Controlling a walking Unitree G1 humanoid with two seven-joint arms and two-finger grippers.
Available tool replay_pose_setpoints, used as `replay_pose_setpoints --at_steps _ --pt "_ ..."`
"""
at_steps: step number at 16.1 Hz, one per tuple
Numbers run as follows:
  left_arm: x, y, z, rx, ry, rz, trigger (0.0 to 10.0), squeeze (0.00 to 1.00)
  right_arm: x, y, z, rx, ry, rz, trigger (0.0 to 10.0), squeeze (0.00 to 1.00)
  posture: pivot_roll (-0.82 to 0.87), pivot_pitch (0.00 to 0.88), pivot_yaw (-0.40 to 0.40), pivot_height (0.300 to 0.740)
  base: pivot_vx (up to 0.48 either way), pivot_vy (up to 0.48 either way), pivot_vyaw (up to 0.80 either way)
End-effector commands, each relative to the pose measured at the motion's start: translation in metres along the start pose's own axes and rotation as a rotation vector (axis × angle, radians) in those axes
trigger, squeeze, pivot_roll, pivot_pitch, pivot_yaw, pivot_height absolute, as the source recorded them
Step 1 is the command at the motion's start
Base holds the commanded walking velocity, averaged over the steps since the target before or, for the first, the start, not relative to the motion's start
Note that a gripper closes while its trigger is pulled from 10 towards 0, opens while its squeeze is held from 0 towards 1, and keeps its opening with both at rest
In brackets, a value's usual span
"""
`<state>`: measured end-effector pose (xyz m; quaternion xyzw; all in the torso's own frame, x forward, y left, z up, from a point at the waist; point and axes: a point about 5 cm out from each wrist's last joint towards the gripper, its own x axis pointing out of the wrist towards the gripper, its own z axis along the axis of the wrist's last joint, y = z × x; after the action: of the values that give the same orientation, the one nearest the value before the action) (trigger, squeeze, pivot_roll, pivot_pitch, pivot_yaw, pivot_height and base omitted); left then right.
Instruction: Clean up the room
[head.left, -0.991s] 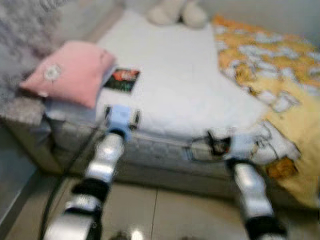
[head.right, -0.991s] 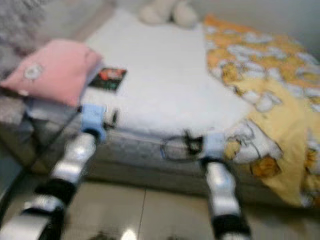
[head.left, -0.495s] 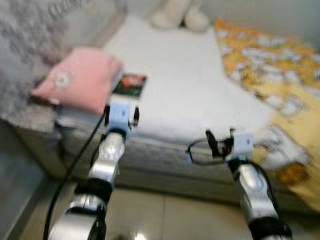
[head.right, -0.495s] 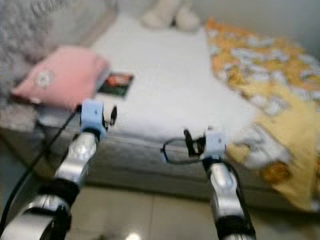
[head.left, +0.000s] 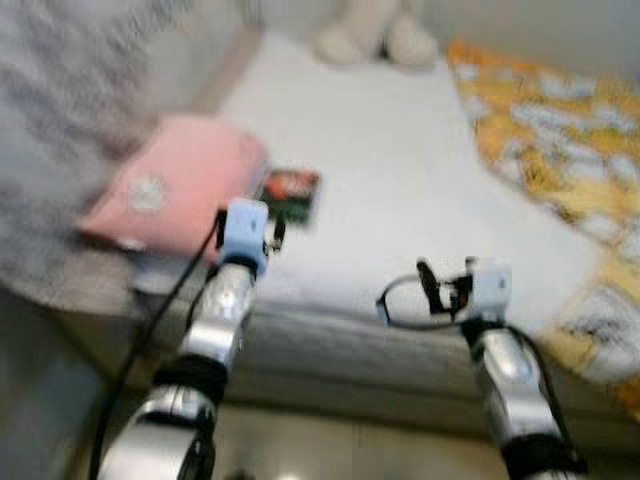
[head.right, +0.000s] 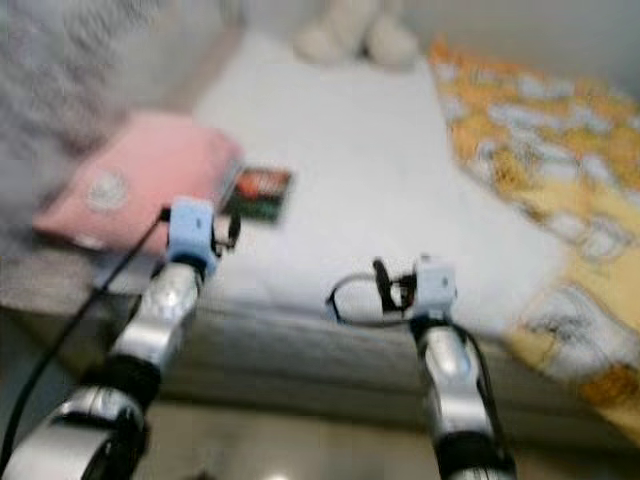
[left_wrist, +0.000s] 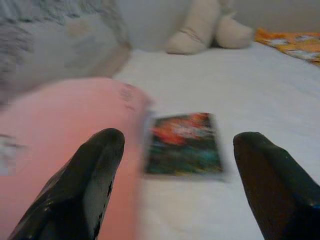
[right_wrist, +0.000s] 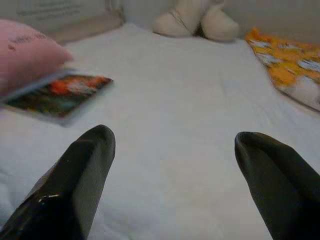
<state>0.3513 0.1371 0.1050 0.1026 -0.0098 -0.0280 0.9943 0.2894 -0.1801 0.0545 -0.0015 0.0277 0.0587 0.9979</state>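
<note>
A bed with a white sheet (head.left: 390, 170) lies before me. On it rest a pink pillow (head.left: 175, 185) at the left and a dark book with a red cover picture (head.left: 290, 192) beside it, also seen as the book (left_wrist: 185, 144). My left gripper (left_wrist: 177, 165) is open, held just short of the book at the bed's near edge. My right gripper (right_wrist: 175, 165) is open over the bare sheet, with nothing between its fingers. Both arms (head.left: 225, 300) reach forward from below.
A cream plush toy (head.left: 380, 35) sits at the head of the bed. A yellow and orange patterned blanket (head.left: 560, 150) covers the right side. A grey fuzzy throw (head.left: 70, 110) hangs at the left. Tiled floor (head.left: 330, 450) lies below the mattress edge.
The whole view has shifted as I came closer to the bed. Both grippers now reach further over the mattress edge, the left one nearer the book.
</note>
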Motion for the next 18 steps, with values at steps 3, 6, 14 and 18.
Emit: replay_pose_setpoints --at_steps 3,6,14,18 --pt "0.002 0.007 -0.003 0.062 0.025 0.008 10.0 0.0 0.004 0.007 0.004 0.001 -0.015 0.016 10.0 0.0 0.03 0.0 -0.049 0.74 0.339 0.109 0.0" --pt "0.005 0.003 0.003 0.096 -0.001 -0.021 10.0 0.0 0.005 0.009 0.005 -0.002 -0.022 0.028 10.0 0.0 0.03 0.0 -0.051 0.74 0.361 0.002 -0.21" --pt "0.01 -0.014 0.014 0.038 -0.033 -0.062 10.0 0.0 0.001 0.012 0.003 -0.028 -0.025 0.034 10.0 0.0 0.02 0.0 -0.047 0.74 0.0 -0.277 -0.26" --pt "0.014 -0.007 0.008 0.003 0.042 0.015 10.0 0.0 -0.004 0.016 0.0 -0.033 -0.018 0.053 10.0 0.0 0.0 0.0 -0.037 0.74 0.385 -0.166 0.0"
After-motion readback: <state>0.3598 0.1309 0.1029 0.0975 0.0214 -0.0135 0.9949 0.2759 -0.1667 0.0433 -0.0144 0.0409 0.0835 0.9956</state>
